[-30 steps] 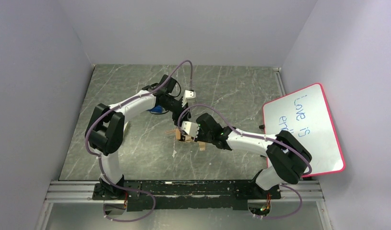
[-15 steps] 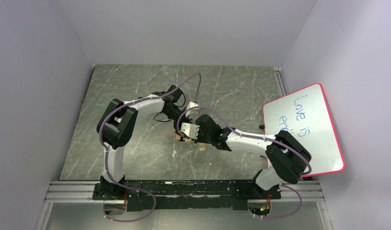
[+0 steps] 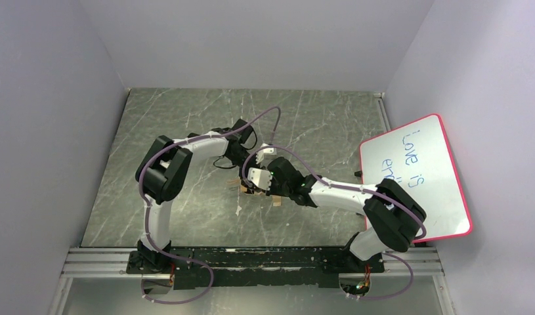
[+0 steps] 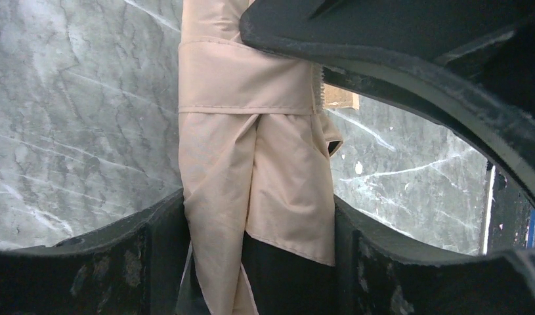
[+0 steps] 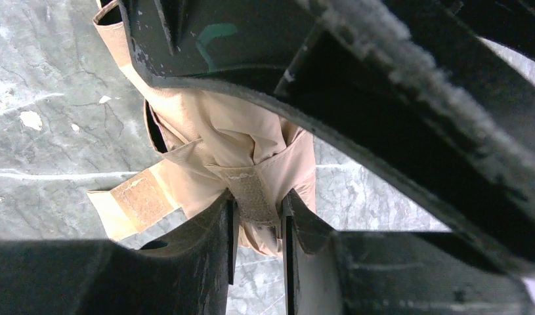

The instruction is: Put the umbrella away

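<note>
The umbrella (image 3: 241, 184) lies folded at the middle of the table, mostly hidden under both wrists. In the left wrist view its cream canopy (image 4: 251, 144) with black lining runs between my fingers (image 4: 163, 252), a beige strap (image 4: 245, 79) wrapped round it. My left gripper (image 4: 258, 223) is part open around the folded canopy. In the right wrist view the bundle (image 5: 218, 131) sits just ahead, and my right gripper (image 5: 256, 223) is shut on the strap's velcro tab (image 5: 251, 193). The handle and shaft are hidden.
A pink-rimmed whiteboard (image 3: 415, 177) with blue writing leans at the right edge. Grey walls close the table on three sides. The marble table top (image 3: 317, 125) shows behind the arms. A flat tan tab (image 5: 130, 200) lies beside the bundle.
My left arm has moved down, bringing its gripper onto the umbrella. The right arm has stayed on the umbrella.
</note>
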{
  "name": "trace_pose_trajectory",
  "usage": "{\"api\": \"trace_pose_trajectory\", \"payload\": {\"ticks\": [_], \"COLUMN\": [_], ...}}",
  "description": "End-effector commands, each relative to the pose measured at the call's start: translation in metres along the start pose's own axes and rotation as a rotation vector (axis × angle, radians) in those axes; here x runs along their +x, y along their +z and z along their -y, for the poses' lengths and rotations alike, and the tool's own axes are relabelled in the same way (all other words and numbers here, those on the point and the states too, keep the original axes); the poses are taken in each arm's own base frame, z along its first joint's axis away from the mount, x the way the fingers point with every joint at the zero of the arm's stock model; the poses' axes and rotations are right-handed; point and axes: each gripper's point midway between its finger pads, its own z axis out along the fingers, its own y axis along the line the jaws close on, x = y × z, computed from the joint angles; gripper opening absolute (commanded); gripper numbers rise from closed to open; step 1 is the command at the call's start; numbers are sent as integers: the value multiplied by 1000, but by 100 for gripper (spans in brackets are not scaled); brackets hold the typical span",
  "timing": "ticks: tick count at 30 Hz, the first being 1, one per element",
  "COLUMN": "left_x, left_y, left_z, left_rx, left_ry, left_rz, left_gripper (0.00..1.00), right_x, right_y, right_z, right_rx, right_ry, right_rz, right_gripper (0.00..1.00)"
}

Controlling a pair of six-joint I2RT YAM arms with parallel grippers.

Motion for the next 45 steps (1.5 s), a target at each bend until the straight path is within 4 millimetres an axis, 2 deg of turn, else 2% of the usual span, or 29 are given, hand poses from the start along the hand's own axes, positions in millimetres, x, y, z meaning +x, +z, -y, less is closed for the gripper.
{"api": "trace_pose_trajectory", "payload": {"ticks": [1,10,15,25,38,41,44,45], "left_x": [47,71,74,83,112,122,125,124], "left_y": [26,40,42,45,56,57,57,56], "left_z": [18,19,34,40,46,45,44,45], "left_rx": [57,63,128,136,123,102,83,85], "left_ry": [-95,-157,-170,-205,-264,-273,-275,-271], "left_rz": [-158,-226,-207,-213,-337,-376,-391,-391], "left_gripper": [70,68,61,70,68,71,79,85], "right_x": [43,39,40,41,39,37,36,36], "right_y": [7,3,1,2,0,-1,-2,-2], "right_z": [-52,-50,-48,-53,-51,-48,-48,-48], "right_rx": [-169,-140,-112,-102,-80,-70,-70,-70], "right_ry": [22,28,11,17,11,15,17,18], "right_rz": [-114,-73,-52,-25,-19,-7,-2,-1], "right_gripper": [15,15,16,17,17,17,17,17]}}
